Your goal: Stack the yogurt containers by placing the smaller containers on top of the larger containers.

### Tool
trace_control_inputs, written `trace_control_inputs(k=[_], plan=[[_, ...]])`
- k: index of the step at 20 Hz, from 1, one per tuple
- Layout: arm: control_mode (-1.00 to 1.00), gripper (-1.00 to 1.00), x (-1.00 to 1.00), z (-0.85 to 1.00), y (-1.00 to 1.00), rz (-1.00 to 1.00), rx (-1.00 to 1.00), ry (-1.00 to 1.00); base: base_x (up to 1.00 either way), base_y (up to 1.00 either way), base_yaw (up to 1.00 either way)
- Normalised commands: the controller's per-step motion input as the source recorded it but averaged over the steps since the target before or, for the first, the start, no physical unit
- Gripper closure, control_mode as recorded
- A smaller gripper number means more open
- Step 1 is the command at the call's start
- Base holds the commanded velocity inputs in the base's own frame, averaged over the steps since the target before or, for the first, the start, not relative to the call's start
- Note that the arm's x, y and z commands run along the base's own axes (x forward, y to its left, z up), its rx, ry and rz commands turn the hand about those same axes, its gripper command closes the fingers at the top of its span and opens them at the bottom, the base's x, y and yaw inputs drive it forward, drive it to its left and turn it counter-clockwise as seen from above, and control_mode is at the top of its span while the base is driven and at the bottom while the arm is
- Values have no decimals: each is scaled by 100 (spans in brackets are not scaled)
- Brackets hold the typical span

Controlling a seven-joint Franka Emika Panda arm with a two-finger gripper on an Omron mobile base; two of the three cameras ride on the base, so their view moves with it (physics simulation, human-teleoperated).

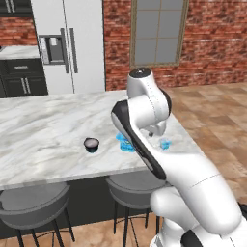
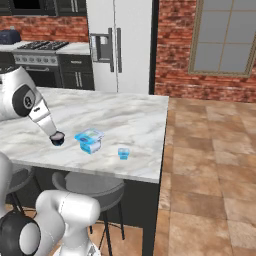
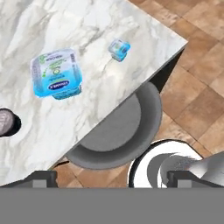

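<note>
Three yogurt containers stand on the marble counter (image 1: 43, 135). The larger container, a light-blue squarish tub (image 3: 56, 73), lies between the two smaller ones. A small dark round cup (image 3: 6, 122) is at the left edge of the hand view, and a tiny light-blue tub (image 3: 119, 49) is nearer the counter's corner. In the base views the same dark cup (image 1: 91, 144) (image 2: 57, 138), large tub (image 1: 125, 143) (image 2: 90, 140) and tiny tub (image 1: 165, 144) (image 2: 123, 153) appear; my arm hides part of the large tub. My gripper (image 3: 111, 178) hangs high over the counter's near edge, open and holding nothing.
Grey round stools (image 1: 34, 205) (image 3: 118, 131) stand under the counter's near edge. The counter's right edge (image 2: 162, 145) drops to a tiled floor. A white fridge (image 1: 72, 43) and dark cabinets line the back wall.
</note>
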Motion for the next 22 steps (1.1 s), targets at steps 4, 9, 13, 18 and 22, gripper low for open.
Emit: trace_control_inputs(k=[4, 9, 13, 18, 22], plan=[[-100, -100, -21, -14, 21, -24, 24, -12, 0, 0, 0], [-100, -100, -24, -16, 21, -21, 24, -23, 0, 0, 0], [-100, -100, -11, -12, 31, -15, 8, -26, 0, 0, 0], [-100, -100, 0, -3, 33, -15, 0, -17, 0, 0, 0], [-100, -100, 0, 0, 21, -22, 0, -7, 0, 0, 0]])
